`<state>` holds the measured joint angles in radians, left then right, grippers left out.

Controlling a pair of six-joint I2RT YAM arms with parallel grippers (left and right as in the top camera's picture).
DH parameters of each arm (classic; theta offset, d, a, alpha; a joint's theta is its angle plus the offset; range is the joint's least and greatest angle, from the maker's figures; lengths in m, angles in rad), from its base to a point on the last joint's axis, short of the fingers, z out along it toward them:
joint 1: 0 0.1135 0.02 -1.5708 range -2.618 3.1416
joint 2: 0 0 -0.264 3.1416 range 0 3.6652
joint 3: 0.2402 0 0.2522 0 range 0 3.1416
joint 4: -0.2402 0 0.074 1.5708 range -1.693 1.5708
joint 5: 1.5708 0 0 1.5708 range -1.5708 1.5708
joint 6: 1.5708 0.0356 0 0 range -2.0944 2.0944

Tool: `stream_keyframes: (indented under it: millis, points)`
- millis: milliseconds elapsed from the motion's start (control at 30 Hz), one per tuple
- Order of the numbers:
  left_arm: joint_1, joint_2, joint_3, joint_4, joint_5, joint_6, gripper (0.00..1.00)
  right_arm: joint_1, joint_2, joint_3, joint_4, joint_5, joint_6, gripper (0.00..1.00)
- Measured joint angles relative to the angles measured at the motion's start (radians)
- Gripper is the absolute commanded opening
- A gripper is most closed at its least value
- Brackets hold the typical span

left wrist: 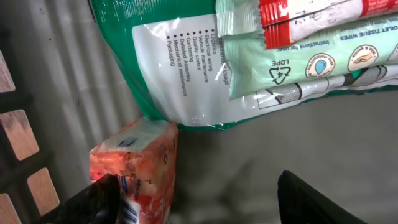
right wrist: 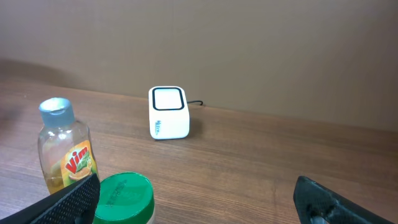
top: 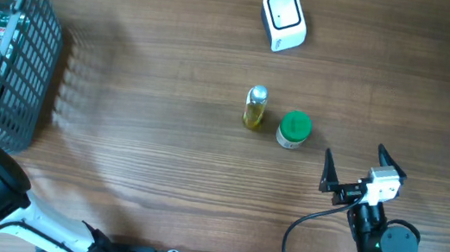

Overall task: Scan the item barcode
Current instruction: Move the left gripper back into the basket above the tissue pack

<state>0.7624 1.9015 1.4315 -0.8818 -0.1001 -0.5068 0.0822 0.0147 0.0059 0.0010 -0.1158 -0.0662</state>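
I had the left gripper (left wrist: 199, 186) down inside the basket (top: 39, 49), which sat hard against the table's 9 o'clock edge. Its jaws stood apart with nothing clamped. The orange packet (left wrist: 140, 162) lay on the basket floor at the gripper's 9 o'clock, right at one finger (left wrist: 81, 202), with bare grey floor between it and the other finger. At 12 o'clock from the gripper the way was crowded: a green-and-white pouch (left wrist: 180, 68) lay under a pale wipes pack (left wrist: 311, 62) and a red-and-white tube (left wrist: 311, 15). The ribbed basket wall closed in at 9 to 10 o'clock, so the only free floor was toward 3 o'clock.

The right gripper (top: 354, 152) hung at the table's 5 o'clock with its jaws spread wide and empty. Just ahead of it, toward 10 o'clock, stood a green-lidded jar (top: 294, 128) and an upright yellow bottle (top: 254, 106), close together near the table's middle, though I could not tell whether they touched. The scanner (top: 283, 19) sat well beyond them at the table's 12 o'clock, its cable (right wrist: 196, 103) trailing off behind.

Between the basket and the bottle I had a broad stretch of bare table (top: 146, 133), and more room at 3 o'clock. The top was dark wood-grain laminate, flat and matte. From the right wrist, a plain tan wall (right wrist: 249, 43) rose directly behind the table's far edge.
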Motion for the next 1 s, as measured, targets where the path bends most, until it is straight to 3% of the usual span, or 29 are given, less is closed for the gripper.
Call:
stream_keyframes:
  millis: [600, 1000]
  points:
    - [0.000, -0.007, 0.015, -0.003, 0.040, 0.000, 0.97, 0.000, 0.000, 0.000, 0.000, 0.000, 0.000, 1.00]
    - [0.000, -0.016, 0.017, -0.034, 0.019, 0.000, 0.98, 0.000, 0.000, 0.000, 0.000, 0.000, 0.000, 1.00]
